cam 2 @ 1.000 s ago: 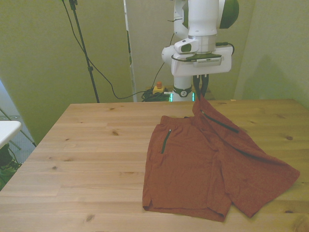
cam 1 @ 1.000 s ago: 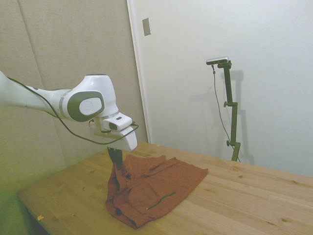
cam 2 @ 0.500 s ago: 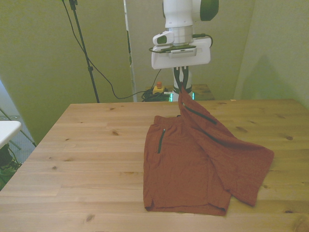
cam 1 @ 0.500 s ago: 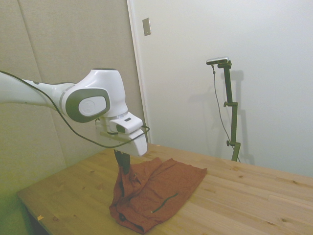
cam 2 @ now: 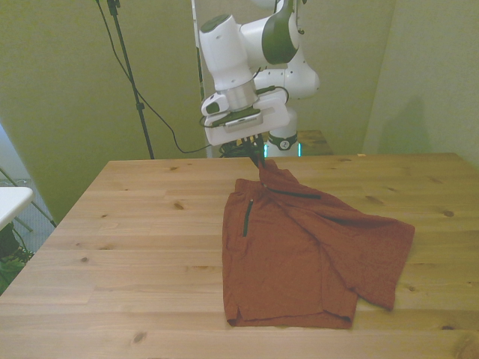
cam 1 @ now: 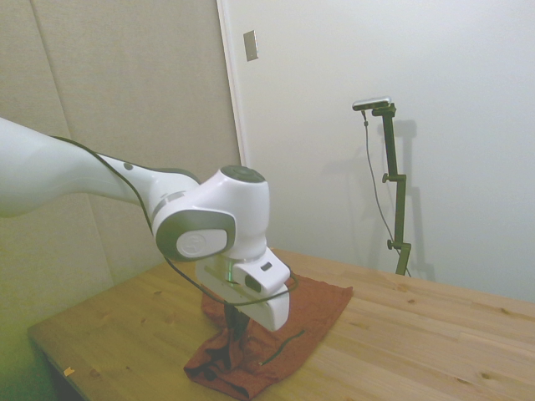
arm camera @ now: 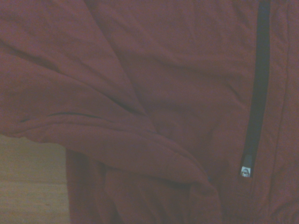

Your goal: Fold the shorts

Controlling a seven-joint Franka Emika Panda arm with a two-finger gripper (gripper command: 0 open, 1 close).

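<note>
- Spanning both wide views: desk (cam 2: pixel 135 247) of pale planks with visible grain, knots and long seams between boards, matte finish.
- Reaching low over the cloth in the side view: white arm (cam 1: pixel 209 234), smooth glossy shell with grey joint caps and a thin dark cable looping beneath; lower and further out over the desk than half a second ago.
- Lying on the desk toward the front view's right: shorts (cam 2: pixel 299 247), rust-brown soft cloth, mostly flat, hem edges toward the near side, one leg overlapping the other with a diagonal fold line across the middle. Spread narrower than a second ago, the leg on the front view's right drawn inward.
- Rising to a small peak at the far edge of the shorts, just under the wrist; lifted less high than half a second ago.
- Pinching that peak of waistband cloth: pincer (cam 2: pixel 260 160), dark fingers drawn close together on the fabric, shifted toward the front view's left since a second ago.
- Running down the leg on the front view's left: dark slit zip (cam 2: pixel 248 217), straight and narrow; a second one angled across the raised part.
- Filling the wrist view: creased brown weave in soft rolls, a dark zip line ending in a small pale metal pull (arm camera: pixel 246 171), bare wood at one corner.
</note>
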